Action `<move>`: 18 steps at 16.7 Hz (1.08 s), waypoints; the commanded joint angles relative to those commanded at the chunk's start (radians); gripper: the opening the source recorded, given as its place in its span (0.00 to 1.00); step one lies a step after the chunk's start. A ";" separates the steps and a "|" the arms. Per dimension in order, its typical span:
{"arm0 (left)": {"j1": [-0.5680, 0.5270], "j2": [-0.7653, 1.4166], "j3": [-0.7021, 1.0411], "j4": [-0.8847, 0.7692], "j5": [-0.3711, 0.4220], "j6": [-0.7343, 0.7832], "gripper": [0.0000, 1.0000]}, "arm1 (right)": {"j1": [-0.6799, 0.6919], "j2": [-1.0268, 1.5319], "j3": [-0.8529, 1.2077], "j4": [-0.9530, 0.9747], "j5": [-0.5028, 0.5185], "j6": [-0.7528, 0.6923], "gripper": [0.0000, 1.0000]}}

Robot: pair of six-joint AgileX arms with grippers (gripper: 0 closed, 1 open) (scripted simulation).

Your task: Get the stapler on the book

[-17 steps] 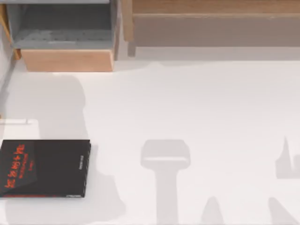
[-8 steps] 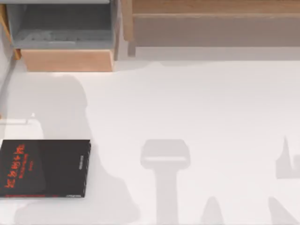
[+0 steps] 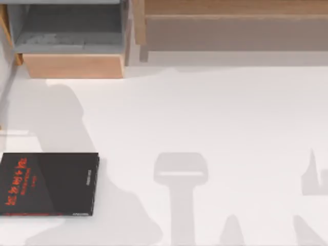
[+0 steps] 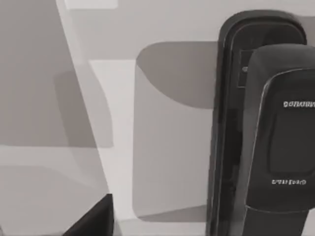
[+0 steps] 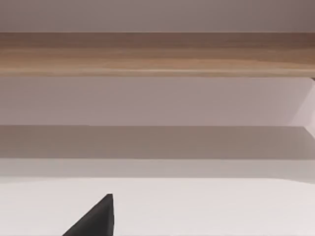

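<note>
The book (image 3: 48, 183) lies flat at the table's near left, black with red lettering on its cover. The stapler (image 4: 263, 128), a black bar with grey details, looms close in the left wrist view. It stands on the pale surface and casts a rounded shadow there. My left gripper (image 4: 167, 226) is open and not holding it; one dark fingertip (image 4: 93, 222) shows beside it and the other is hidden behind the stapler. In the right wrist view a dark fingertip (image 5: 93, 221) of my right gripper shows over bare table.
A wooden-fronted grey drawer box (image 3: 72, 65) stands at the back left. A long wooden shelf (image 3: 230, 20) runs along the back right. Arm shadows fall across the white table (image 3: 215, 118).
The large arm shadow on the table's left side has slid toward the near edge and to the right. The book has stayed in place.
</note>
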 joint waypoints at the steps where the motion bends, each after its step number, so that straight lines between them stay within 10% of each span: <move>1: -0.003 0.012 -0.005 0.020 -0.001 -0.004 1.00 | 0.000 0.000 0.000 0.000 0.000 0.000 1.00; 8: -0.016 0.043 -0.001 0.058 -0.003 -0.015 1.00 | 0.000 0.000 0.000 0.000 0.000 0.000 1.00; 18: -0.016 0.043 -0.001 0.058 -0.003 -0.015 0.25 | 0.000 0.000 0.000 0.000 0.000 0.000 1.00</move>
